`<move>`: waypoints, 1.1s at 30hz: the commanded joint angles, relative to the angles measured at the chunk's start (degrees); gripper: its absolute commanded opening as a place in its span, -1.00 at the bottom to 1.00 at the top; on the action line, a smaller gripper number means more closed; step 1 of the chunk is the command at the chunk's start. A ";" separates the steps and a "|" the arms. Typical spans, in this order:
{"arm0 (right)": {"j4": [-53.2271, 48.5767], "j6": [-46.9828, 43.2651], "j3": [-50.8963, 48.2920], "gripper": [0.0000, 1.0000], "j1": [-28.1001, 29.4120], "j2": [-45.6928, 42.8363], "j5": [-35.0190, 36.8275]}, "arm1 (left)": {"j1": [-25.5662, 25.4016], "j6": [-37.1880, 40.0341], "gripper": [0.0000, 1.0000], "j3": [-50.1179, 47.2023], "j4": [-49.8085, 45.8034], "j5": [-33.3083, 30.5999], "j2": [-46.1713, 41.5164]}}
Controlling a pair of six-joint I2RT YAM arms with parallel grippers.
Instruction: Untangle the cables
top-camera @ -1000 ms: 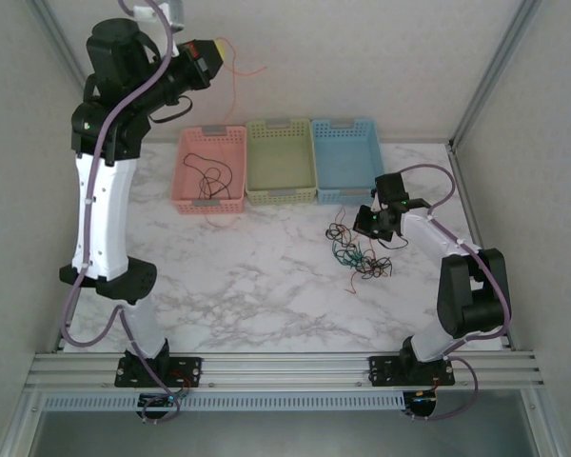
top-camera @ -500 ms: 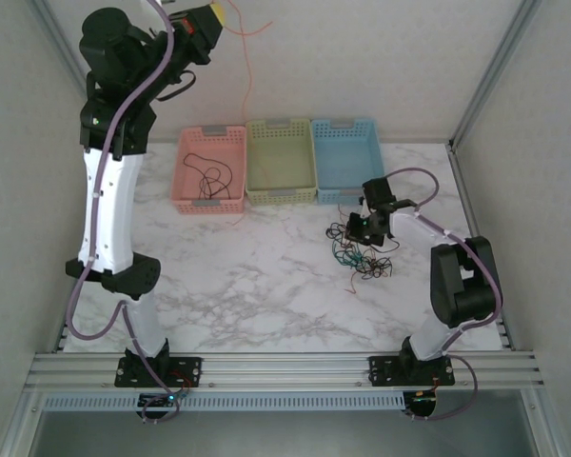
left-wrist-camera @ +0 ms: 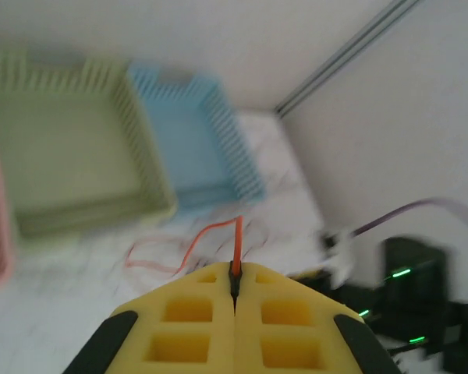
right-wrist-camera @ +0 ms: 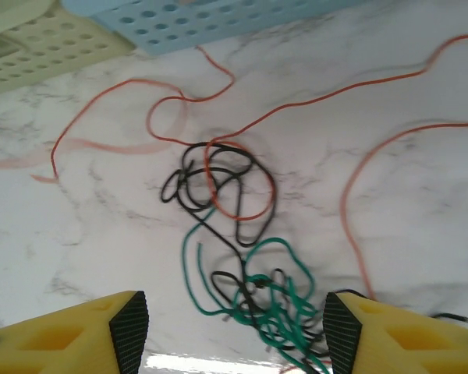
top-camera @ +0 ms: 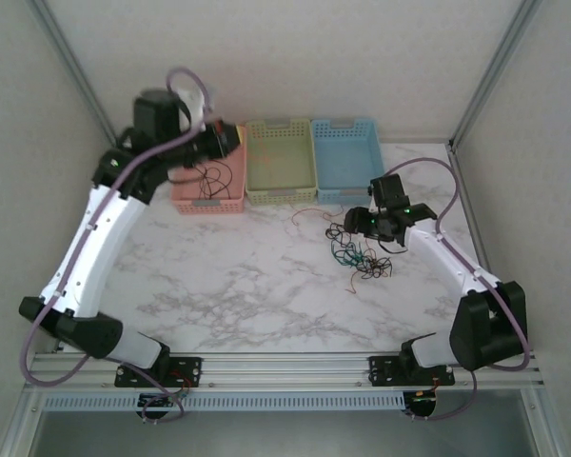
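The cables (right-wrist-camera: 257,292) lie in a knot on the marble table (top-camera: 228,276), just in front of the blue basket (top-camera: 345,190). Black, teal and red-orange strands loop through one another there, the teal and black bunched tightest at the near side.

One black wire (top-camera: 212,176) already sits alone in the pink basket (top-camera: 209,202), so I judge that one sorted.

A red-orange wire (left-wrist-camera: 235,241) is partly freed. My left pincer (left-wrist-camera: 235,274) is clamped shut on its end, up by the pink and green baskets. From there the wire trails down across the table toward the knot. Whether its far end is free of the knot, I cannot tell.

My right pincer (right-wrist-camera: 234,327) hangs low over the knot with its jaws apart and nothing between them, one finger on either side of the teal bundle.

So the job looks to be in its early-middle part: one wire put away, one coming out and the rest knotted. The green basket (top-camera: 281,195) and the blue one hold nothing that I can make out — the teal and remaining black strands have yet to be pulled apart.
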 commanded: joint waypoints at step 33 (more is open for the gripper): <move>0.31 1.69 13.90 0.24 13.57 25.33 -8.82 | -10.45 -7.23 0.28 -25.50 7.72 -11.47 12.22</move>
